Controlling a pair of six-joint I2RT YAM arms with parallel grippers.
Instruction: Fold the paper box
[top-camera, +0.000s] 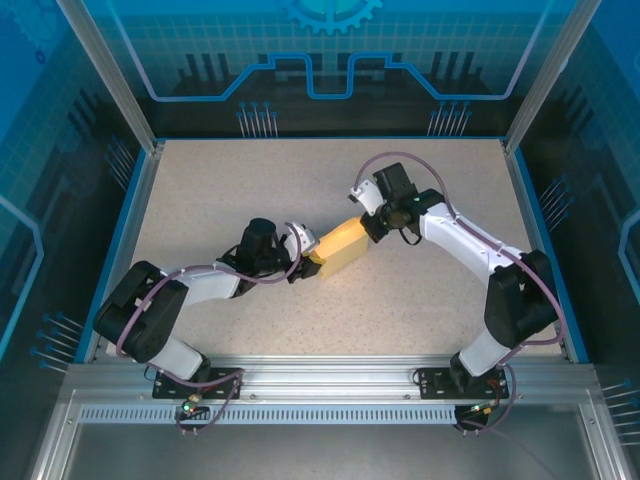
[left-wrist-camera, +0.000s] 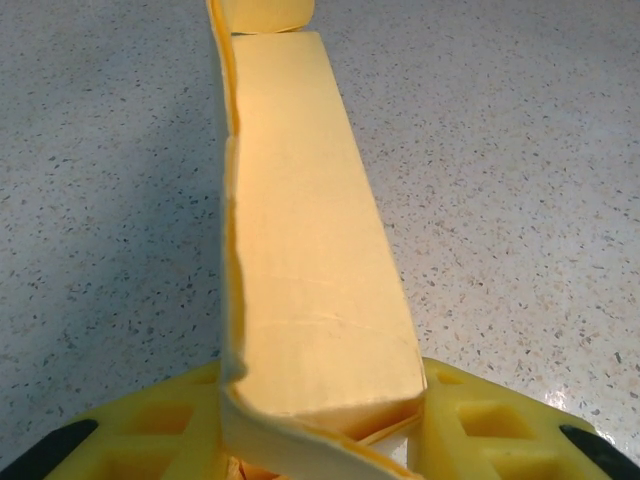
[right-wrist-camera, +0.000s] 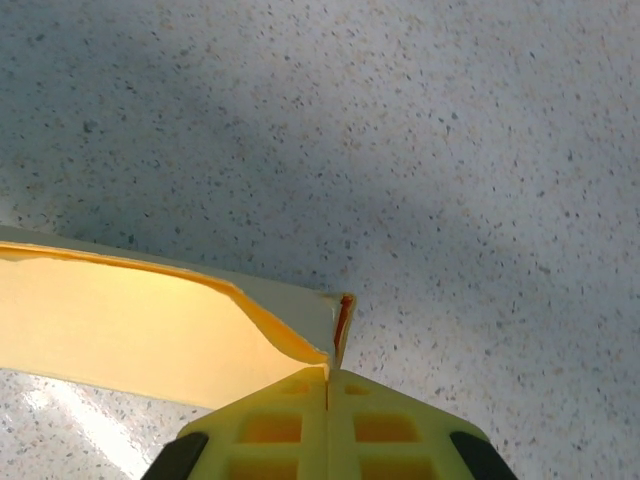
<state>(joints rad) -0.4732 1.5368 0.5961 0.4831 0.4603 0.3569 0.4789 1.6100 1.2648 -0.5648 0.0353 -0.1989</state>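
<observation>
While the fold needs one end anchored and the other worked, I have the left gripper (top-camera: 306, 263), just left of the top view's centre, clamped across the near end of the paper box (top-camera: 340, 247). Its wrist view shows both yellow fingers (left-wrist-camera: 150, 430) pressed against the box's sides, with the long pale-yellow panel running away toward the top of the frame. The box lies mid-frame on the speckled table (top-camera: 220, 180), slanting up toward the right. At its upper-right end the right gripper (top-camera: 369, 228) is clenched fully. Its wrist view shows the fingertips meeting on what looks like the thin edge of an open flap (right-wrist-camera: 150, 325), held, I judge, so it can be drawn over. The blue rim (top-camera: 122, 250) and aluminium posts (top-camera: 108, 70) stand well apart. What crowds the work, I think, is the two grippers facing each other across the box.
</observation>
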